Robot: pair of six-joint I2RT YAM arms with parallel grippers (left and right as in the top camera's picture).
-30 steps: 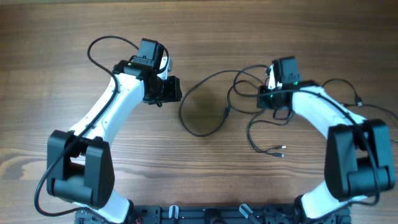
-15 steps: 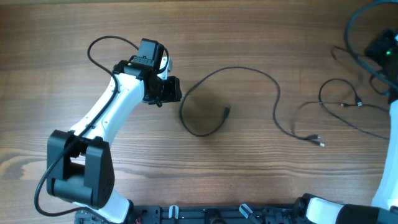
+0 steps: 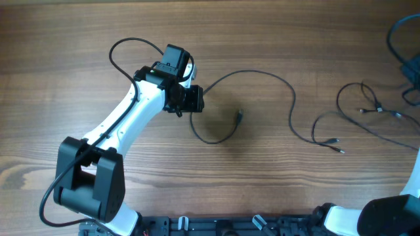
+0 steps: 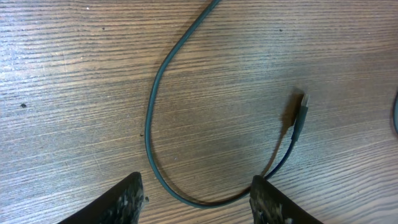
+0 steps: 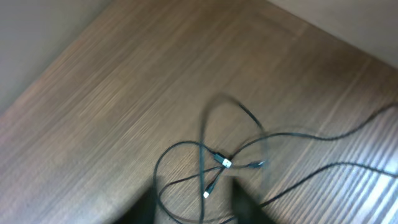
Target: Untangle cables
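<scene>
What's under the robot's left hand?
Below the open left gripper lies the bend of a thin black cable on the wooden table, its plug off to one side. From overhead, the gripper covers only a short bit of that cable.

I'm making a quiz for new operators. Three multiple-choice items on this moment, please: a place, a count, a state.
1. Where does the loop of the middle cable lie? A right by the left gripper; B far right of the overhead view; C off camera.
2. How many plug ends show in the left wrist view? A none; B one; C three.
3. The left gripper is: A shut on the cable; B open; C shut, empty.
Answers: 1 A, the loop curves below its fingers; 2 B, only one shows; 3 B, the fingers stand apart, the cable loose below them.
</scene>
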